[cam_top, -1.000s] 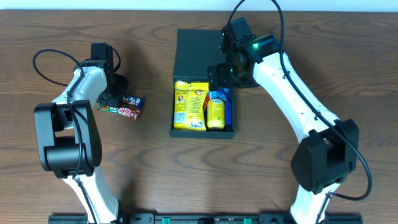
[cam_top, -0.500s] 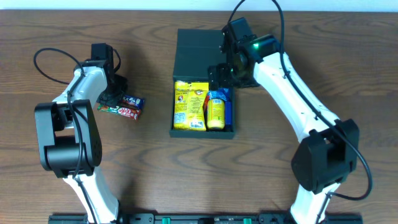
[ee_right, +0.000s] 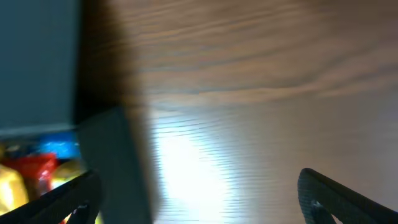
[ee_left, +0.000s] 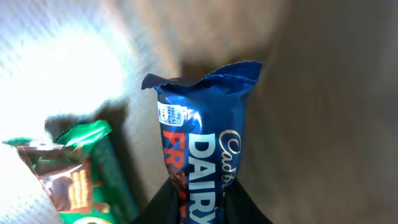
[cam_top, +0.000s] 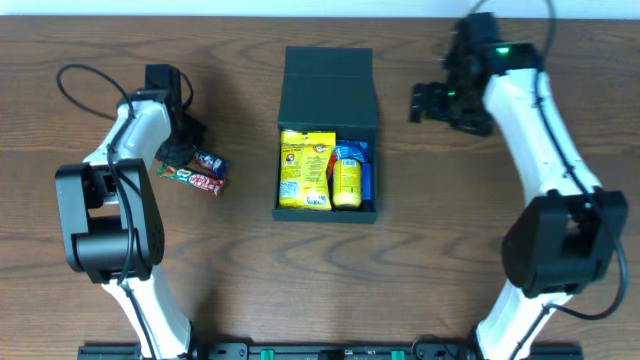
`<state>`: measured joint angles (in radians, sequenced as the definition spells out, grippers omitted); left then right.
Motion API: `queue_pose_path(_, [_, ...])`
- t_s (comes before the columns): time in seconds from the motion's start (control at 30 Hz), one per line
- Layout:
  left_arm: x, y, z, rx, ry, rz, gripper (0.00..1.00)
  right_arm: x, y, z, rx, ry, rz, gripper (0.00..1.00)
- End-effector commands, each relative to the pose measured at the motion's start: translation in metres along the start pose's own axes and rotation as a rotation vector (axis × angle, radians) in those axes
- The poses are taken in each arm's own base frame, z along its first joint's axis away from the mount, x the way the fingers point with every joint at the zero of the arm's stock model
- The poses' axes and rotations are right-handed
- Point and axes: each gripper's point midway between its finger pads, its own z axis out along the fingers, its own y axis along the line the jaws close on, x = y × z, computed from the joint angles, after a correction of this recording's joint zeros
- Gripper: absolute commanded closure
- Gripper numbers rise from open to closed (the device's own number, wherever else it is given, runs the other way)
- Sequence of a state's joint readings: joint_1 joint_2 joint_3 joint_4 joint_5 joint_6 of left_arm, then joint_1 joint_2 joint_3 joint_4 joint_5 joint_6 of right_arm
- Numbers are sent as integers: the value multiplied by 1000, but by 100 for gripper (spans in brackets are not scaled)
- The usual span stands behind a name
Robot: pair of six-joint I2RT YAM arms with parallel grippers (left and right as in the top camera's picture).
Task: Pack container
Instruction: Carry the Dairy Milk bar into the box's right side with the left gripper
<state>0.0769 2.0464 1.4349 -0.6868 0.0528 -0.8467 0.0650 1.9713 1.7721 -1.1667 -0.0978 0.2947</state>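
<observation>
Brown wood-grain tabletop under me. The dark green container sits mid-tabletop, open. On my left side, a blue chocolate bar and a green-and-red packet lie together.

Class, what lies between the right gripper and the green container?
Only bare wooden table separates the right gripper from the container, shown in the overhead view.

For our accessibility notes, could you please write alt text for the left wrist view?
A blue Cadbury bar fills the centre, its lower end pinched between the left gripper's dark jaws. A green-wrapped snack lies just left of it on the brown wooden table.
</observation>
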Motion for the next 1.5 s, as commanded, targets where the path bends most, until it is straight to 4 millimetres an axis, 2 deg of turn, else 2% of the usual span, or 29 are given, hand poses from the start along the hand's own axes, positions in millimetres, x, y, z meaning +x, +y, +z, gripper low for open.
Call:
queue_pose_path(0.0, [-23, -31, -29, 67, -60, 122, 86, -13, -34, -11, 15, -23, 66, 1])
queue_pose_path(0.13, [-35, -65, -73, 98, -148, 268, 89, -16, -76, -16, 23, -14, 166, 1])
queue_pose_path(0.2, [-29, -82, -91, 102, -181, 352, 90, -16, -96, -18, 33, -10, 212, 1])
queue_pose_path(0.27, [-15, -98, -105, 104, -204, 444, 90, -15, -110, -20, 40, -7, 248, 1])
queue_pose_path(0.4, [38, -132, -119, 132, -206, 641, 90, -13, -133, -24, 49, -5, 303, 1])
queue_pose_path(0.6, [149, -162, -125, 171, -157, 907, 91, -12, -152, -27, 56, -7, 351, 1])
queue_pose_path(0.73, [214, -158, -128, 160, -107, 1050, 90, -13, -153, -27, 56, -12, 353, 1])
queue_pose_path(0.93, [264, -151, -133, 155, -78, 1198, 88, -15, -154, -27, 55, -24, 352, 1])
queue_pose_path(1.2, [303, -143, -130, 159, -45, 1272, 85, -18, -154, -27, 54, -33, 351, 1])
queue_pose_path(1.33, [315, -142, -122, 149, -28, 1208, 85, -18, -154, -27, 54, -33, 351, 1])
queue_pose_path(1.47, [320, -140, -106, 119, -9, 1154, 85, -18, -151, -27, 39, -31, 350, 1])
